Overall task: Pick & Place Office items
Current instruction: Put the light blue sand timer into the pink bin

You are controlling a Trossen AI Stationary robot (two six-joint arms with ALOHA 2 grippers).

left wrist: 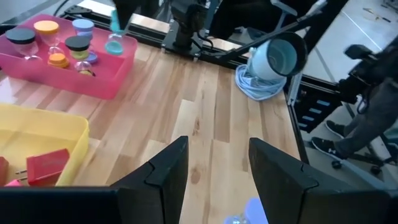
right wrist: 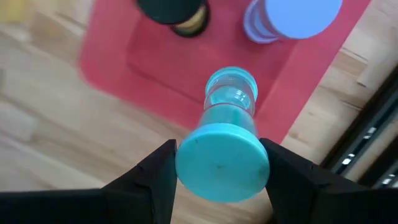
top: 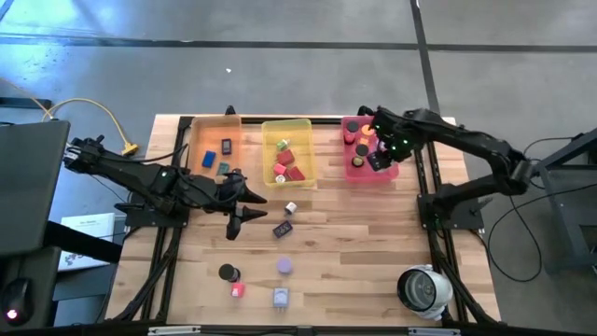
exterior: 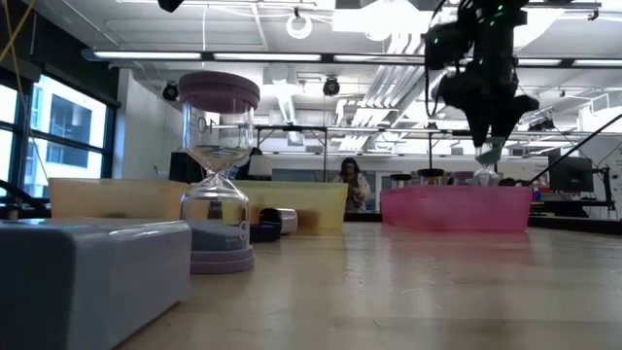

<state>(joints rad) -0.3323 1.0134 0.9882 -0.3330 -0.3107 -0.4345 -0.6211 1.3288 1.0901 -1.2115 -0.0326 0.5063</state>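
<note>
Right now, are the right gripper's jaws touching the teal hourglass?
Touching. The right wrist view shows the right gripper with both jaws pressed against the cap of the teal hourglass, held above the pink tray.

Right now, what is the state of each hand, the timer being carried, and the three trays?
Right hand: shut on teal-capped hourglass timer, above pink tray.
Left hand: open, empty.
Pink tray: holds upright timers.
Yellow tray: holds red pieces.
Orange tray: holds dark pieces.
</note>
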